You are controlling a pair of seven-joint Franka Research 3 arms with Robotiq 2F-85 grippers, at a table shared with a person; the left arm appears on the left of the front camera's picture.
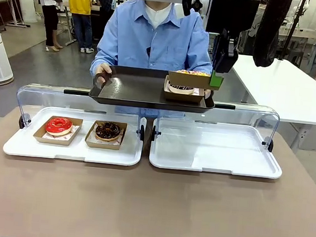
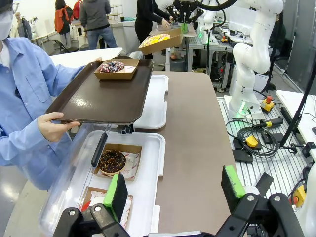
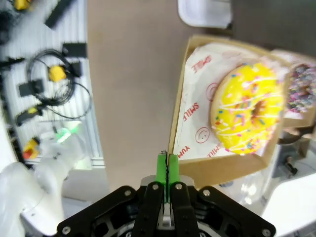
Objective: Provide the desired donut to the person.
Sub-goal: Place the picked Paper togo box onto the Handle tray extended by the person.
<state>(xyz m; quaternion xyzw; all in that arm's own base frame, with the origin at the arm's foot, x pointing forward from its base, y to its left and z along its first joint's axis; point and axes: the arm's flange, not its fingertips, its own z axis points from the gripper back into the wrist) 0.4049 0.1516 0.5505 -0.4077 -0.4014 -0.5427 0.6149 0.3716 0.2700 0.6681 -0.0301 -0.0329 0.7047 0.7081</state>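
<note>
- Right wrist view: the right claw (image 3: 167,173) is clamped fully together on the near rim of a brown cardboard box (image 3: 197,170); the yellow sprinkled donut (image 3: 248,109) lies in that box just beyond and to one side of the pads, on printed white paper.
- Front view: the same claw (image 1: 216,79) carries the box tilted above the dark rectangular tray (image 1: 132,91), directly over a second box with a chocolate sprinkled donut (image 1: 181,89).
- The person (image 1: 154,40), in a light blue shirt, grips the tray by both ends, level, over the clear-lidded white display trays (image 1: 215,163).
- Materials: smooth plastic tray, matt cardboard, glossy icing, ring-shaped donuts.
- The right arm descends from above, claw pointing down.
- Left wrist view: the left claw (image 2: 175,190) stands wide apart, holding nothing, over the brown desk (image 2: 195,128), well short of the tray.
</note>
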